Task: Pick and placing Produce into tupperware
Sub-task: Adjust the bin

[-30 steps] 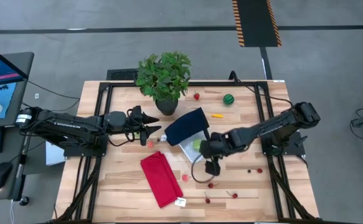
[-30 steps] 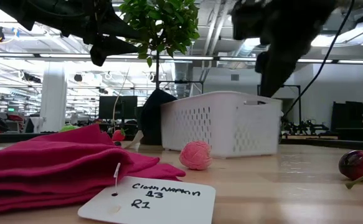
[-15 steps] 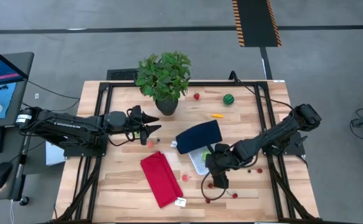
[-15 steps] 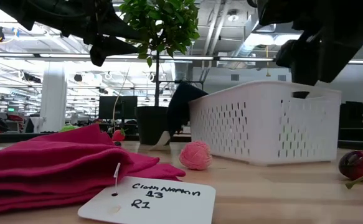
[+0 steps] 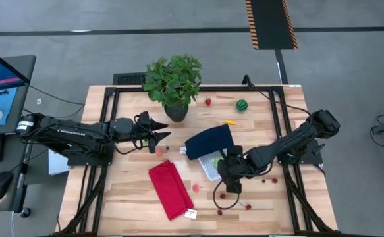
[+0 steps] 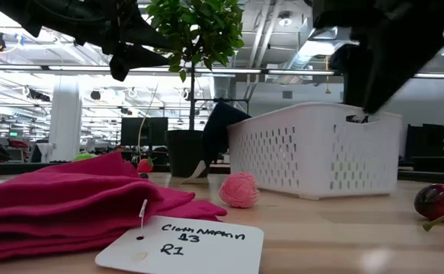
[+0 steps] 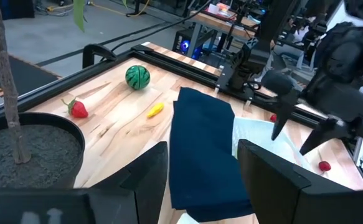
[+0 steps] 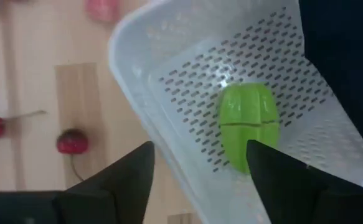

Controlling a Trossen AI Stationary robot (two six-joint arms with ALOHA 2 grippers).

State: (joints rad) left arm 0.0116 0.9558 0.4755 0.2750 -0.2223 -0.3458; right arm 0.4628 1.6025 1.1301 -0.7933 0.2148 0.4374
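Judging by what lies where, the task is barely begun: one piece of produce, a green toy vegetable (image 8: 248,127), sits inside the white perforated tupperware (image 5: 211,164), which stands near the middle of the desk (image 5: 132,191) with a navy cloth (image 5: 209,141) leaning over its far side. Everything else is outside it: a striped green melon (image 5: 242,105) and a red strawberry (image 5: 208,102) by the far edge, an orange carrot-like piece (image 5: 229,122) just nearer than those, a pink ball (image 5: 195,187) beside the red cloth (image 5: 170,189), and several small red cherries (image 5: 247,206) scattered toward the near edge and right side. The right claw (image 5: 229,185) hangs over the container's near-right rim with its fingers apart and nothing between them, the basket floor showing in the gap in its wrist view. The left claw (image 5: 165,137) waits above the left half of the desk, near the potted plant (image 5: 174,82), fingers parted and empty. For room, the far-edge pieces have bare wood around them, though the plant crowds the strawberry's left side. The near cherries lie in open space, but close to the near edge and the tagged cloth, so I would expect a low approach there to need care. The leaning navy cloth narrows access to the container from the far side.
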